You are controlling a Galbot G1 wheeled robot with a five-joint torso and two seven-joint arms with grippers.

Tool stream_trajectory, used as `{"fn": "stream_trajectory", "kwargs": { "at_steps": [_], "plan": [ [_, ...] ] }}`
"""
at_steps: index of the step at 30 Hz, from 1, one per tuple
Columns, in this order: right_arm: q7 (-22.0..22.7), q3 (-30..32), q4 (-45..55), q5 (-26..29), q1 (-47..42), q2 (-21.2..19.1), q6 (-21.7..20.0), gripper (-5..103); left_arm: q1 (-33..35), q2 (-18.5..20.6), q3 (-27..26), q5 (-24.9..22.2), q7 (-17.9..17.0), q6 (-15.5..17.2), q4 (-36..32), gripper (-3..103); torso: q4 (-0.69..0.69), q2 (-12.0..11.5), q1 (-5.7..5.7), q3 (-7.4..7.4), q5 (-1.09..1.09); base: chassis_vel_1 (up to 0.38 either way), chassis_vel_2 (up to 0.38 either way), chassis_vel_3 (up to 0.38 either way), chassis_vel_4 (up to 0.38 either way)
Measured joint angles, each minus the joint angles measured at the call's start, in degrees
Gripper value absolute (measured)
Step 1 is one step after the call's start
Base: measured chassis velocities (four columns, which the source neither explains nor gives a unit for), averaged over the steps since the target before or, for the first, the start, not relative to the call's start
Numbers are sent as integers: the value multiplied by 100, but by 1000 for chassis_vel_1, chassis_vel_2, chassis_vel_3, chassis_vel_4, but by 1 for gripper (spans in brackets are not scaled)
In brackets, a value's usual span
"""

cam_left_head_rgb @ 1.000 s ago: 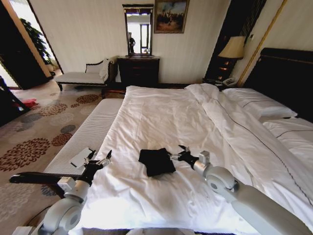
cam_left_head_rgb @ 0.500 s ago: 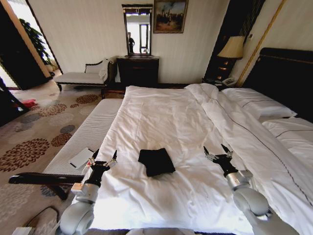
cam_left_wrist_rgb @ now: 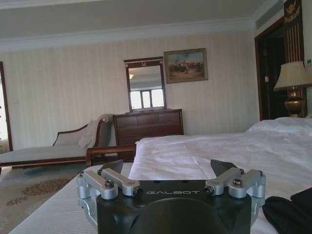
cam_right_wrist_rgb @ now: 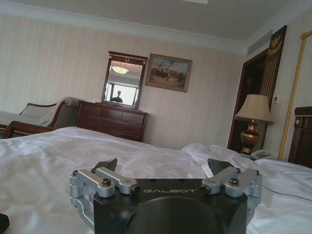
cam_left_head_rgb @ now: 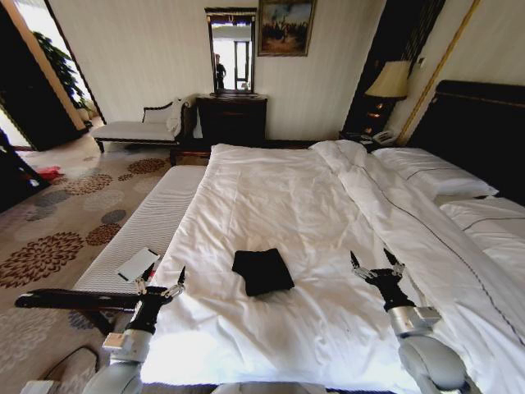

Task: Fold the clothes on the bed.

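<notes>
White duvet covers the bed (cam_left_head_rgb: 287, 205), which has a dark headboard (cam_left_head_rgb: 480, 131) and two white pillows (cam_left_head_rgb: 435, 172) at its head; one framed painting (cam_left_head_rgb: 285, 27), one mirror (cam_left_head_rgb: 231, 51) above a dark dresser (cam_left_head_rgb: 232, 119), one table lamp (cam_left_head_rgb: 390, 80) and one pale chaise (cam_left_head_rgb: 139, 129) stand along the far striped wall. Readable writing: "GALBOT" in pale letters on the black body of each gripper, seen in both wrist views. The clothes (cam_left_head_rgb: 262, 271), a single black garment, lies folded into a compact, roughly rectangular bundle on the duvet near the foot of the bed, about midway between the two arms; no lettering can be read on its exposed surface. A dark corner of it also shows at the edge of the left wrist view (cam_left_wrist_rgb: 287, 214). Left gripper (cam_left_head_rgb: 161, 281) hovers at the left edge of the bed, well apart from the garment, fingers spread and holding nothing; in its wrist view the two dark fingertips (cam_left_wrist_rgb: 112, 165) stand wide apart. Right gripper (cam_left_head_rgb: 376, 264) hovers over the duvet to the right of the garment, likewise spread and empty. One flat white card-like item (cam_left_head_rgb: 137, 264) lies on the striped bench (cam_left_head_rgb: 152, 226) beside the bed, near the left gripper.
</notes>
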Motion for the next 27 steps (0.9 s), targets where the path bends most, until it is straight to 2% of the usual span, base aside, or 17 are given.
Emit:
{"fn": "stream_trajectory", "kwargs": {
  "at_steps": [27],
  "plan": [
    [-3,-44,-15,4,31,-28,-20,100,-15,6,-2,-10,-19,31,2,100,-1,0,0,0,0,0,0,0,0]
  ]
}}
